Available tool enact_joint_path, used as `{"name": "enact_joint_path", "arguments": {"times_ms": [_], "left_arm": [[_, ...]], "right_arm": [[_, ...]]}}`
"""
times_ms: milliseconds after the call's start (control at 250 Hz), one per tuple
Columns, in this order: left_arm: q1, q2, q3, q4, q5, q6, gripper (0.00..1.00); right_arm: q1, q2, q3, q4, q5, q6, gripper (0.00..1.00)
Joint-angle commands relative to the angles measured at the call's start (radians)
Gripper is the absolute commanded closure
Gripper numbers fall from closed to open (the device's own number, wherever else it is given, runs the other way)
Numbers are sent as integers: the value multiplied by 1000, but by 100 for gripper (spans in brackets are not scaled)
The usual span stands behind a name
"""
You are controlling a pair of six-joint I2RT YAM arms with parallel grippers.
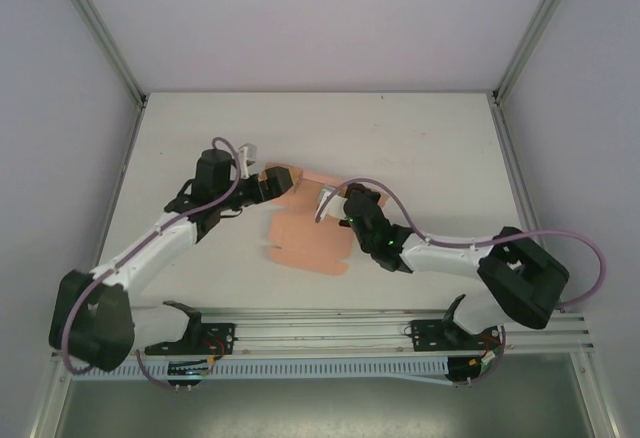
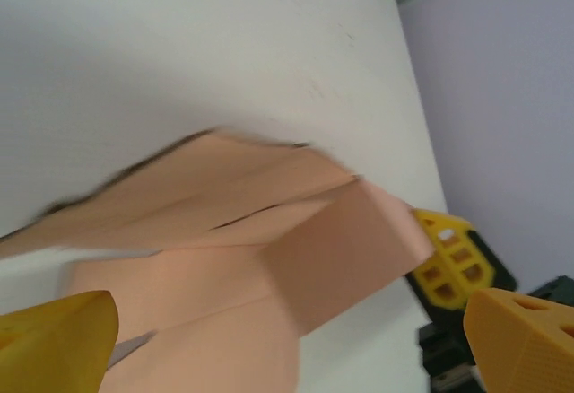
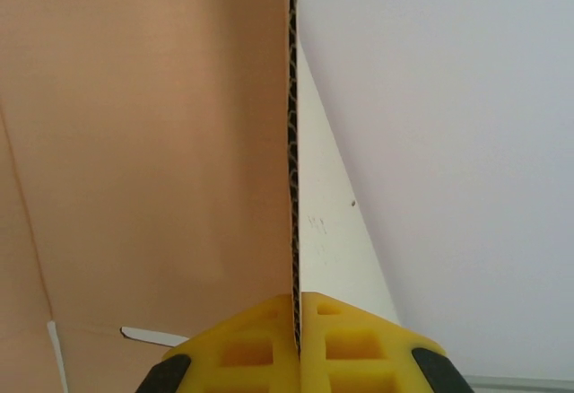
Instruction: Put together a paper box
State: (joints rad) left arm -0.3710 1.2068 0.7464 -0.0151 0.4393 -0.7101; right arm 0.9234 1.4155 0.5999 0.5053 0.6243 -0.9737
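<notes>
**Box barely begun, sheet mostly flat**

The box (image 1: 308,238) is lying mid-table between the arms, mostly a flat die-cut sheet, with panels standing up at its far end. The walls and tabs are awaiting closing. The left gripper (image 2: 287,348) is gaping wide, holding nothing. The right gripper (image 3: 296,321) is pinching a raised panel's edge: thin, matte salmon card with a fluted core.

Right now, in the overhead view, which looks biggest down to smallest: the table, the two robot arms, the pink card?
1. table
2. left arm and right arm: they look about alike, so I won't rank them.
3. paper box, a flat pink sheet.
</notes>
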Motion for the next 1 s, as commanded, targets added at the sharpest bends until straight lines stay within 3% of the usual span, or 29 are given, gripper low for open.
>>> {"name": "enact_joint_path", "arguments": {"times_ms": [0,184,472,715,895,995], "left_arm": [[34,-94,-57,-141,-160,34,1],[155,-157,-156,-166,-241,11,1],[164,52,-89,35,-48,44,2],[162,169,-124,312,219,63,1],[148,184,-140,363,270,77,2],[132,217,-127,367,274,85,10]], "right_arm": [[-28,-76,-28,22,-81,95,100],[-72,-135,-56,15,-142,150,100],[-77,-145,-53,-3,-167,170,100],[-77,-150,-35,-36,-176,191,100],[-76,-147,-32,-32,-186,204,100],[-77,-144,-25,-29,-207,215,100]]}}
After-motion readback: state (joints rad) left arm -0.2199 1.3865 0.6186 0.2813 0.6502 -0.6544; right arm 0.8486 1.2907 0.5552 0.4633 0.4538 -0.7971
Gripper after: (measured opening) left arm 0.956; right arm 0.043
